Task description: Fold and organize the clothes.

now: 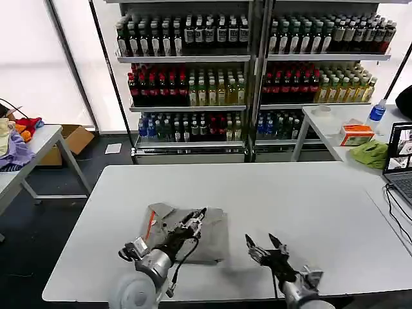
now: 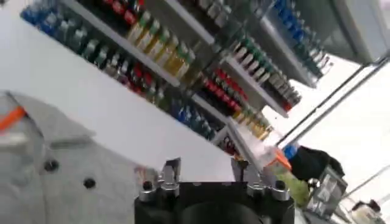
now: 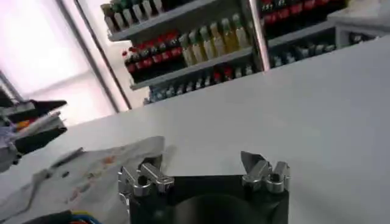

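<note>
Part of the grey shirt (image 1: 209,235) is hidden under the left arm; it lies folded into a soft, flat rectangle near the front of the white table (image 1: 309,193), orange showing inside the neck. The left gripper (image 1: 198,215) reaches over it, fingers apart. The right gripper (image 1: 262,246) hovers beside the shirt above bare tabletop, fingers spread.

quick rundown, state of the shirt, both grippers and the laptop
shirt: folded into a compact rectangle, flat on the table, orange neck lining showing at one edge
left gripper: open, over the shirt, holding nothing
right gripper: open, empty, over bare table beside the shirt
laptop: lid open, screen on
</note>
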Controlling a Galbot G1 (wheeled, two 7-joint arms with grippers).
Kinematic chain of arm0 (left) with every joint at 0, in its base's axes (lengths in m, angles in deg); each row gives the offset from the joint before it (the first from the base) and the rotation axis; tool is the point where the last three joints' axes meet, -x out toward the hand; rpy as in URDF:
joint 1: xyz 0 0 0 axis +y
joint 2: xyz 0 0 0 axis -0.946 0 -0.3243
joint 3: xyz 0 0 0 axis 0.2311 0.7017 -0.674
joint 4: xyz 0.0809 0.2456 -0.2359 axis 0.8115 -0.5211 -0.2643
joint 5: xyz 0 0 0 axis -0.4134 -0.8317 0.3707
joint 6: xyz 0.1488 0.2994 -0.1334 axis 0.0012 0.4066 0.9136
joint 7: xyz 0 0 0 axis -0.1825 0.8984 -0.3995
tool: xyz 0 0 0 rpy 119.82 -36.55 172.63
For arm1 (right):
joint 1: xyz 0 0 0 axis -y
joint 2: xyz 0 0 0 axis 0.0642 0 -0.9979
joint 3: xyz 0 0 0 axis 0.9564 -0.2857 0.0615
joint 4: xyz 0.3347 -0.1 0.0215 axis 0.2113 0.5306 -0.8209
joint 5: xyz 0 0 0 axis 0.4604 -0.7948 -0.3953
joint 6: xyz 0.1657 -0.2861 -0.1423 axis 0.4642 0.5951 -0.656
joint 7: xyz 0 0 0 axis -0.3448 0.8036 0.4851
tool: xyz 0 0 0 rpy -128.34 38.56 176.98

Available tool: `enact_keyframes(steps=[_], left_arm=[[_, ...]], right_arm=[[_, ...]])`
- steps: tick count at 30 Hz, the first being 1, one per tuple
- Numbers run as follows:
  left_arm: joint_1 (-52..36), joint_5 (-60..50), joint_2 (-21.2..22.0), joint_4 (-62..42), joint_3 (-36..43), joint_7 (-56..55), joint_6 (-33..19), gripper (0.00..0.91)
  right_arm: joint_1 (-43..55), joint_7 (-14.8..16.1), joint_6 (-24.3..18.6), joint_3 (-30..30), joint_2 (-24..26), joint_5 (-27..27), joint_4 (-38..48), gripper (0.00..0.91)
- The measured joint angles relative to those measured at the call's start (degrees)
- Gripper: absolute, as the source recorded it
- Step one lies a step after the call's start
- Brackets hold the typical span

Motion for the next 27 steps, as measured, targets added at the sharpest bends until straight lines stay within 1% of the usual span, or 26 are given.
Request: enact_keyframes(steps=[4,5,6,7,11,16,22,27], left_arm=[[0.87,0.18,-0.57,2.57,-3.75,0.58,-0.08,0.907],[1.16,0.19,-0.65,3.28,-4.56,0.71,-0.08,0.907],[1.42,0.19,-0.67,3.80,-5.15,0.85,-0.08,0.907],[1.70,0.18,-0.64,4.32,-5.65,0.94,-0.08,0.907],[2.33,0.13,-0.42,6.01,-7.47,1.01,-0.09,0.907],[2.36,0.27,-0.50,7.20,-9.45,0.87,-0.03,0.907],[2.72,0.34,-0.50,8.05,-10.87,0.61,0.00,0.907],[2.97,0.68,-0.71,8.25,-12.13,0.83,0.01,0.907]], right_arm=[[5.80,-1.89,1.61,-5.15,-1.74,2.32,4.45,0.907],[6.94,-2.27,1.92,-6.30,-2.17,2.81,5.43,0.635],[8.01,-2.66,2.23,-7.38,-2.59,3.22,6.37,0.101],[9.10,-3.06,2.59,-8.51,-3.04,3.64,7.39,0.000],[12.00,-3.88,3.06,-12.18,-4.42,4.85,10.20,0.000],[14.01,-4.99,3.72,-14.56,-5.09,7.19,11.70,0.000],[14.38,-4.94,3.54,-15.06,-4.80,11.62,11.72,0.000],[14.00,-4.59,3.97,-13.52,-3.66,14.58,10.61,0.000]])
